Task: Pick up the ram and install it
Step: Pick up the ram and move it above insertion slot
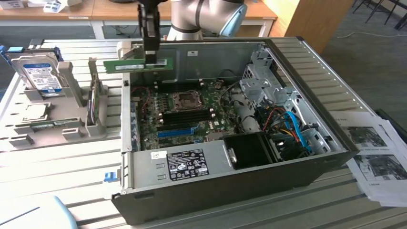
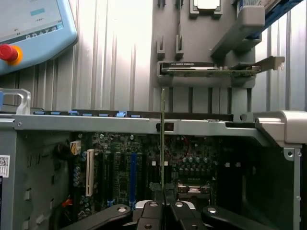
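Note:
My gripper (image 1: 150,61) is shut on the ram (image 1: 137,65), a long thin green circuit-board stick held level in the air above the rear left wall of the open computer case (image 1: 318,86). In the wrist view the ram (image 2: 163,139) is seen edge-on, rising from between my black fingers (image 2: 154,211). The motherboard (image 1: 184,117) lies below inside the case, with black slot strips (image 1: 188,116) beside the processor socket (image 1: 186,99) and a bright blue slot strip (image 1: 175,132) nearer the front.
A grey parts holder (image 1: 45,119) on the exterior view's left carries a hard drive (image 1: 39,76) and a card (image 1: 95,102). Printed sheets (image 1: 375,157) lie to the case's right. A pendant with a red button (image 2: 9,52) rests on the slatted table.

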Robot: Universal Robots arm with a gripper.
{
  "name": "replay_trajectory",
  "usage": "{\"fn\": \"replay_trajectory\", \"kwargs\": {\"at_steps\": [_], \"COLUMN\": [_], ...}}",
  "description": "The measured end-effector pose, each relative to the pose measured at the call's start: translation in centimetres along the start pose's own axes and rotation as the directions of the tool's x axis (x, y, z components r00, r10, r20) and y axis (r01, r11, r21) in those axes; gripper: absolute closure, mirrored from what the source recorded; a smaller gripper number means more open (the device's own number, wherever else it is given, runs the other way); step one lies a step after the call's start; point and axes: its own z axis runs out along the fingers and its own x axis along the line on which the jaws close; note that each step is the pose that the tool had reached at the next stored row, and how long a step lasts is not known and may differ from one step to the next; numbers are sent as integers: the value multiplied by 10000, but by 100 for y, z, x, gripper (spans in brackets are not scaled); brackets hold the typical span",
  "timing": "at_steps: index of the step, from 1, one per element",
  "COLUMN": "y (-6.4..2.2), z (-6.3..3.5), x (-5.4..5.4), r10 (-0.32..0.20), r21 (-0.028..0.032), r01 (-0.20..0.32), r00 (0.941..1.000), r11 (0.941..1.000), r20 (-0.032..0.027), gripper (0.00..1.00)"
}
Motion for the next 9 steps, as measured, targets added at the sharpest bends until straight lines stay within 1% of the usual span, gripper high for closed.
{"fn": "replay_trajectory", "kwargs": {"at_steps": [9], "y": [-337], "z": [-10], "x": [2], "r10": [0], "r21": [-1], "r01": [0], "r00": [10000], "r11": [10000], "r20": [0], "gripper": [89]}}
